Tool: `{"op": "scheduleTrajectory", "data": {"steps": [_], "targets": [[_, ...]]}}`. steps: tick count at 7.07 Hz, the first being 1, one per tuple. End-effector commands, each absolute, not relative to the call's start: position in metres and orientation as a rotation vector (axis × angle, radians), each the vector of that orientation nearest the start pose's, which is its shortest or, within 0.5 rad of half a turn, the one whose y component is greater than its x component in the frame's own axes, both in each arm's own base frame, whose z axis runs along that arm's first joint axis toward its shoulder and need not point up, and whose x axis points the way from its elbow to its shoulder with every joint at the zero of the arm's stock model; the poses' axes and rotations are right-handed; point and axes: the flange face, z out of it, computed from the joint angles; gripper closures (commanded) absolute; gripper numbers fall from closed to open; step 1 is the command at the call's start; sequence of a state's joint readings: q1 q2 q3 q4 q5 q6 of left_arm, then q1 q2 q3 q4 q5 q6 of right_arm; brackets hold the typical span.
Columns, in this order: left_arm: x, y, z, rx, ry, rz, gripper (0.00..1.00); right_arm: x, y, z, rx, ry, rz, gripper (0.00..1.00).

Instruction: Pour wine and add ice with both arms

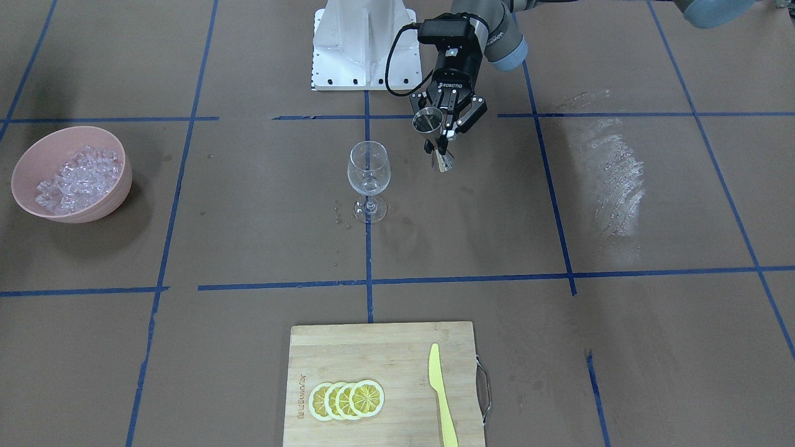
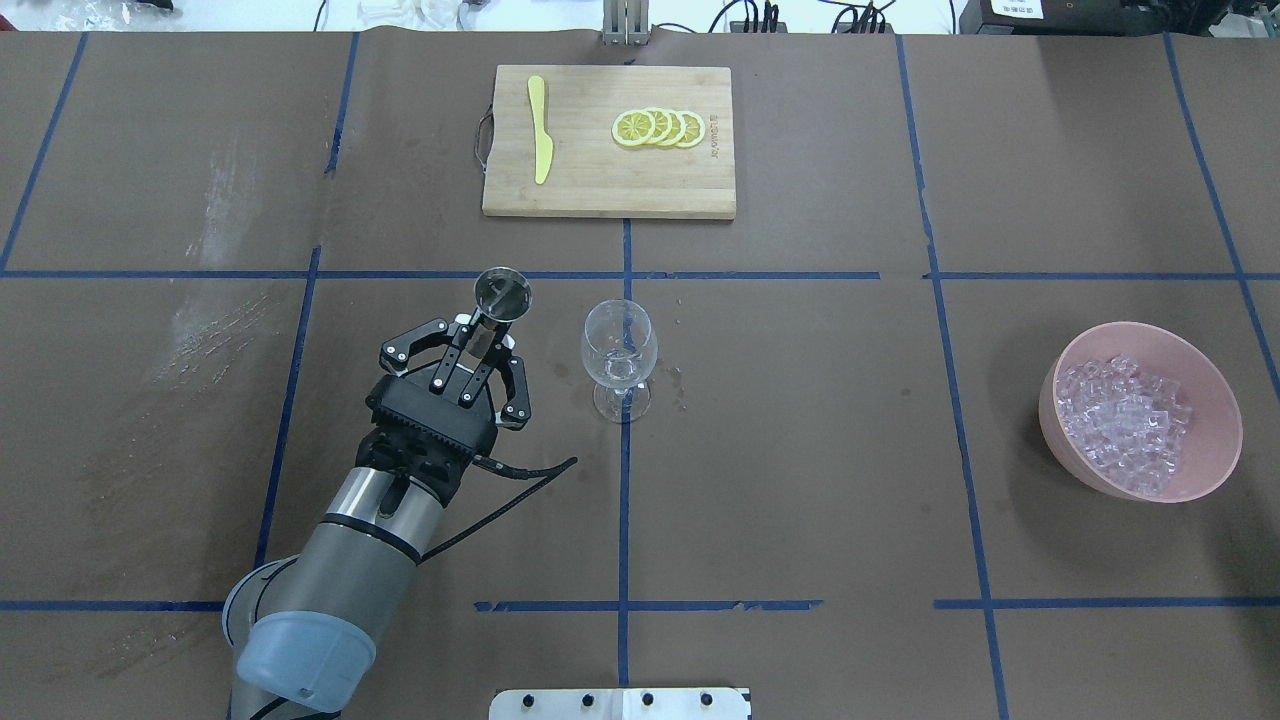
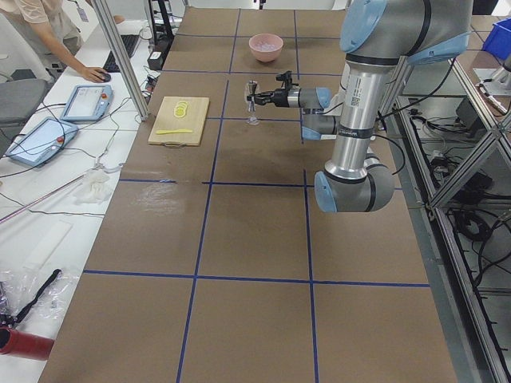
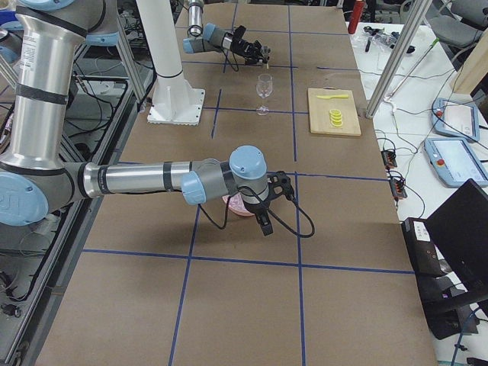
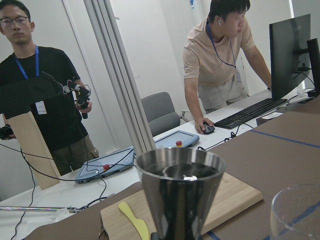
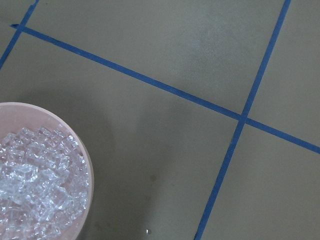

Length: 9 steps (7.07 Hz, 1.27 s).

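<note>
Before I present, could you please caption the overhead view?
Left gripper holds a jigger beside the wine glass; ice in pink bowl.

You see the left gripper [image 1: 440, 138] clamping a steel jigger [image 1: 427, 120] just beside the wine glass [image 1: 369, 172]; ice [image 1: 77, 177] fills a pink bowl [image 1: 93, 212] well apart.
</note>
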<state>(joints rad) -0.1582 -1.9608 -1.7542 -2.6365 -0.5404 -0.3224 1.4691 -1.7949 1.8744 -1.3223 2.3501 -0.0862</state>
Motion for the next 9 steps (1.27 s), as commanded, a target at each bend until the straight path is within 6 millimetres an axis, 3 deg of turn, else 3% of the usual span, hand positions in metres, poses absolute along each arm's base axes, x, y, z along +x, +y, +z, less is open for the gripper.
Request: {"op": "scheduleTrajectory", "data": {"steps": [1, 2, 4, 9], "targets": [[0.511, -0.303, 0.242, 1.453, 0.492, 0.103, 1.00, 0.023, -0.415, 0.584, 0.301, -0.777, -0.300, 0.00], [0.521, -0.305, 0.225, 1.444, 0.463, 0.128, 1.00, 0.026, -0.415, 0.584, 0.304, -0.775, -0.294, 0.00], [0.531, -0.305, 0.216, 1.444, 0.359, 0.233, 1.00, 0.027, -0.414, 0.584, 0.305, -0.774, -0.292, 0.00], [0.527, -0.307, 0.215, 1.510, 0.048, 0.499, 1.00, 0.030, -0.410, 0.589, 0.297, -0.774, -0.282, 0.00]]}}
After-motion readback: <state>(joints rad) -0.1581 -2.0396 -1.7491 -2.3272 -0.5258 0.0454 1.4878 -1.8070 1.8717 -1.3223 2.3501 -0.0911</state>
